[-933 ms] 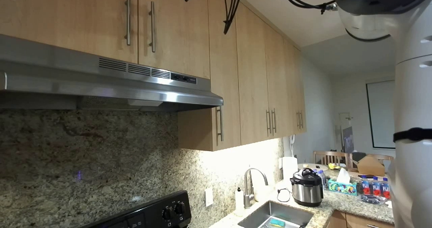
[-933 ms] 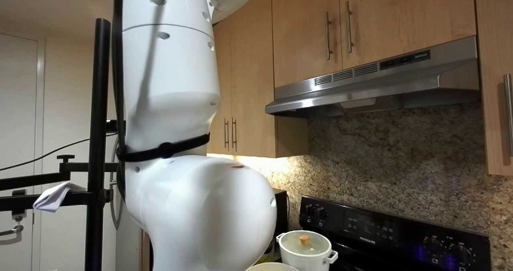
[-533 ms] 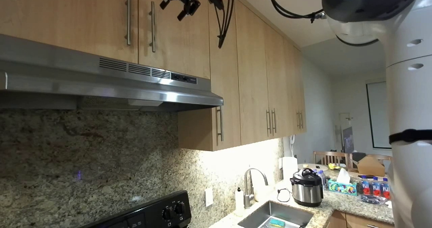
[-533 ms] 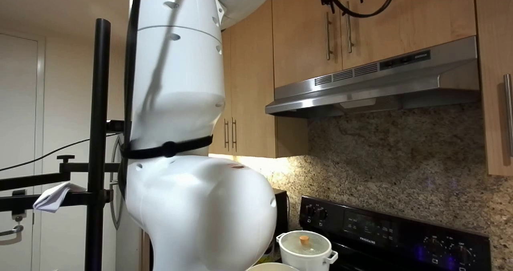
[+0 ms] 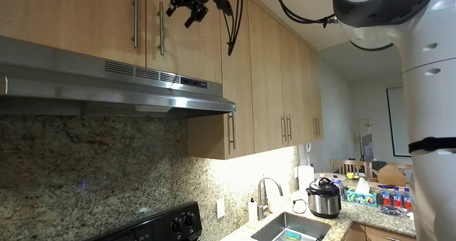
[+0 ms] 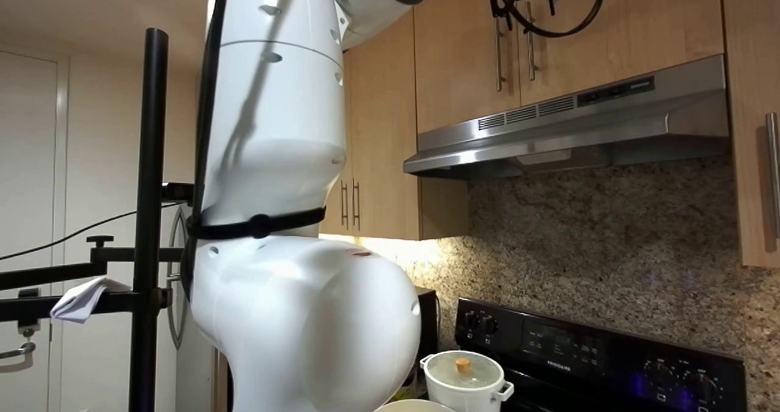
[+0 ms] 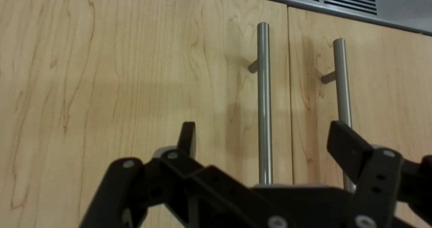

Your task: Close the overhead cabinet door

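Observation:
Two flat maple doors sit above the range hood, a left-hand door [image 5: 71, 23] and a right-hand door [image 5: 192, 48]. Both lie flush in both exterior views; which is the overhead cabinet door of the task I cannot tell. My black gripper [image 5: 180, 17] hangs in front of the right-hand door, near its steel bar handle [image 5: 161, 29]. In the wrist view, picture upside down, the gripper [image 7: 263, 128] is open. Its fingers [image 7: 187, 138] stand on either side of that handle [image 7: 265, 103] in the picture. Whether anything touches, I cannot see.
The steel range hood [image 5: 156, 87] juts out below the doors. Longer cabinet doors [image 5: 267, 80] run off to its right. Another handle [image 7: 342, 83] passes behind a finger in the wrist view. A black stand [image 6: 149, 217] rises beside the arm; a white pot [image 6: 464, 375] stands below.
My gripper has come down into view from the top and drifted slightly left in an exterior view. The arm and its cables shifted along. The doors have not moved.

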Robot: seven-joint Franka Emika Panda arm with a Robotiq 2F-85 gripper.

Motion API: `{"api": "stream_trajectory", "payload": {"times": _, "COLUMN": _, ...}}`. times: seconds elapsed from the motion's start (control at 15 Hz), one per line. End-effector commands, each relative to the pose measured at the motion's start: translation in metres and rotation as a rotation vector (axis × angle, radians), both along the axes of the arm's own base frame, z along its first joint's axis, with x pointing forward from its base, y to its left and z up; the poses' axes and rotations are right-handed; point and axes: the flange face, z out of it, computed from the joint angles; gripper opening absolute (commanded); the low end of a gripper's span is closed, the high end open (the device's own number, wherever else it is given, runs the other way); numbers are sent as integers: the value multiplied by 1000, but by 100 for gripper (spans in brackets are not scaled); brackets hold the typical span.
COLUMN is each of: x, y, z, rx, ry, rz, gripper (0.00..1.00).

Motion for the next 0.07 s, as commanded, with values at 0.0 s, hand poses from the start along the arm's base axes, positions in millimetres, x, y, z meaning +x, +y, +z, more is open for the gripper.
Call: {"api": "stream_trajectory", "payload": {"times": 0.0, "x": -2, "y": 0, "z": 2, "rx": 1, "ry": -4, "rz": 0, "gripper": 100}}
